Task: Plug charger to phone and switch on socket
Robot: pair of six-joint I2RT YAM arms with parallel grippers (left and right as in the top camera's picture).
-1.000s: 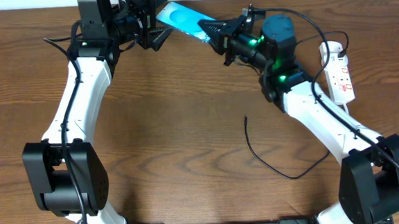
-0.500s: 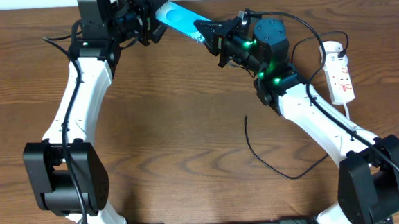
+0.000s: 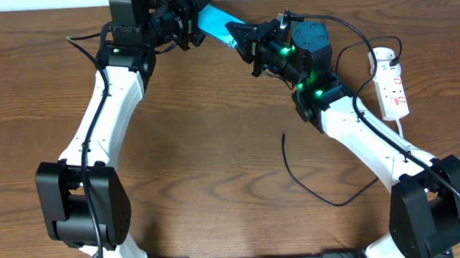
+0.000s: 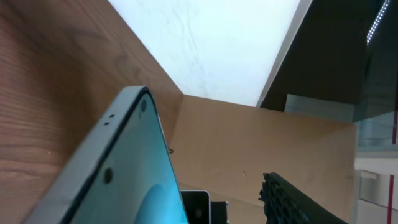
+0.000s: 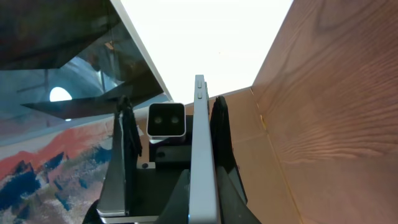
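Shifted toward 3 o'clock since a second ago, the left gripper (image 3: pixel 197 6) covers the far end of the phone (image 3: pixel 217 21). Nearest, the charger (image 3: pixel 297 173) lies loose, with the socket (image 3: pixel 392 83) at its 2 o'clock. Farther off, the right gripper (image 3: pixel 242 39) pinches the phone's thin edge tight. Whether the left jaws press the phone is unclear.

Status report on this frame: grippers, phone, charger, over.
Right gripper shut on phone. Left gripper at its far end, grip unclear. Charger loose on table, not in phone. Nothing blocking.
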